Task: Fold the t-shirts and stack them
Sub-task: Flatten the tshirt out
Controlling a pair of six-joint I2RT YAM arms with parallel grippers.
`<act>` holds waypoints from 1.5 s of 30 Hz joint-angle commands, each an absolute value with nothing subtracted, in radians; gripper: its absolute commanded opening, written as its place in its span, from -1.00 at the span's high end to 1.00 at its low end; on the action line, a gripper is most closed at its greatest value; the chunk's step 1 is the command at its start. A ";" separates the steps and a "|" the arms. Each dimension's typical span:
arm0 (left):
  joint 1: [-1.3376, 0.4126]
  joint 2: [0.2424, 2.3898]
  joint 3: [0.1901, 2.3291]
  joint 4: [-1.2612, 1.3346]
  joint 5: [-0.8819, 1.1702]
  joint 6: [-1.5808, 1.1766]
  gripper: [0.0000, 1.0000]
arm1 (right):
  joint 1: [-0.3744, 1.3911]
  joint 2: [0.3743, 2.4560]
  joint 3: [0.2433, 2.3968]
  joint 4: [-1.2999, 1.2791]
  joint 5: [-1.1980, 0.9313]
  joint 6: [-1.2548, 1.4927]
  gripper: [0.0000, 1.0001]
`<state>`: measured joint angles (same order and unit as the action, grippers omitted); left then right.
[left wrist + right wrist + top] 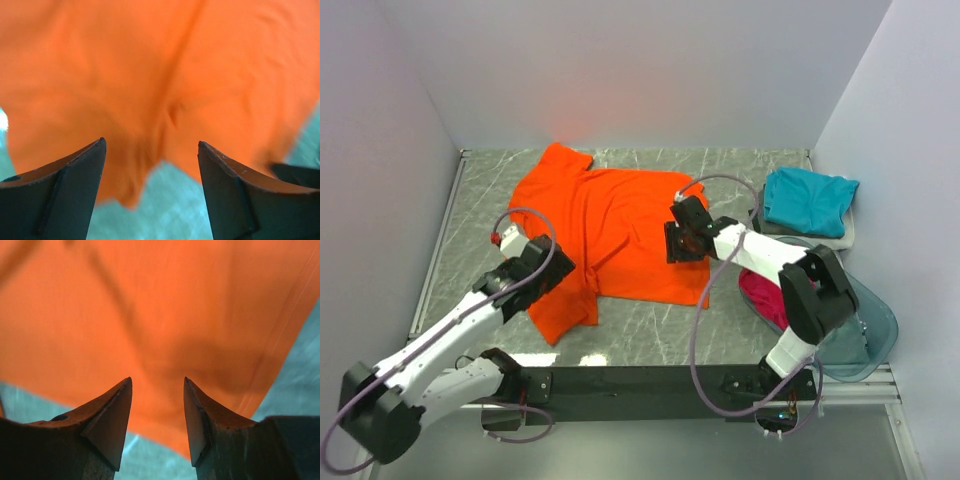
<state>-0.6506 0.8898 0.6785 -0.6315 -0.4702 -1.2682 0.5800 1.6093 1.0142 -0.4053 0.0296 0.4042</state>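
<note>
The bright orange t-shirt (620,215) lies spread out and rumpled on the table's middle. My left gripper (542,262) is open over its left lower part; in the left wrist view (151,145) the cloth's ragged edge (150,100) lies between the jaws, not gripped. My right gripper (682,240) is open over the shirt's right hem; in the right wrist view (157,381) orange cloth (160,315) fills the gap. A folded teal t-shirt (808,200) rests on a pale whitish one (844,238) at the back right. A magenta-pink t-shirt (763,290) lies in the tub.
A clear bluish plastic tub (872,325) sits at the right near edge beside the right arm. White walls close in the table on the left, back and right. Grey marbled tabletop (650,330) shows in front of the orange shirt.
</note>
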 commanded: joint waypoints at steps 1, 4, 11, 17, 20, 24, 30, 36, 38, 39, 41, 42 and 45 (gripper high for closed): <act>-0.507 1.007 0.723 -0.476 -0.408 -1.011 -0.60 | 0.531 1.680 1.124 -0.394 0.094 0.385 -0.06; -0.390 1.129 0.753 -0.378 -0.321 -0.905 -0.60 | 0.488 1.751 1.193 -0.399 0.083 0.373 -0.06; -0.244 1.372 0.821 -0.236 -0.183 -0.792 -0.58 | 0.434 1.896 1.331 -0.439 0.089 0.342 -0.06; -0.160 1.537 0.859 -0.181 -0.072 -0.752 -0.57 | 0.407 1.974 1.370 -0.449 0.084 0.333 -0.06; -0.127 1.578 0.867 -0.167 -0.049 -0.741 -0.57 | 0.400 1.997 1.373 -0.457 0.091 0.327 -0.06; -0.084 1.629 0.891 -0.160 -0.014 -0.723 -0.56 | 0.370 2.034 1.391 -0.466 0.072 0.314 -0.05; -0.071 1.719 0.980 -0.178 -0.008 -0.696 -0.56 | 0.333 2.086 1.454 -0.503 0.054 0.299 -0.04; -0.048 1.804 1.092 -0.216 -0.008 -0.678 -0.56 | 0.311 2.141 1.571 -0.569 0.029 0.282 -0.03; -0.046 1.835 1.118 -0.224 0.006 -0.672 -0.56 | 0.305 2.163 1.624 -0.601 0.022 0.276 -0.03; -0.046 1.845 1.147 -0.229 0.008 -0.670 -0.56 | 0.302 2.184 1.641 -0.610 0.017 0.270 -0.03; -0.045 1.881 1.176 -0.247 0.018 -0.664 -0.55 | 0.293 2.206 1.698 -0.644 0.002 0.268 -0.03; -0.044 1.890 1.201 -0.248 0.018 -0.663 -0.55 | 0.288 2.224 1.713 -0.652 0.003 0.265 -0.03; -0.044 1.933 1.258 -0.261 0.018 -0.655 -0.56 | 0.278 2.261 1.788 -0.684 -0.018 0.261 -0.02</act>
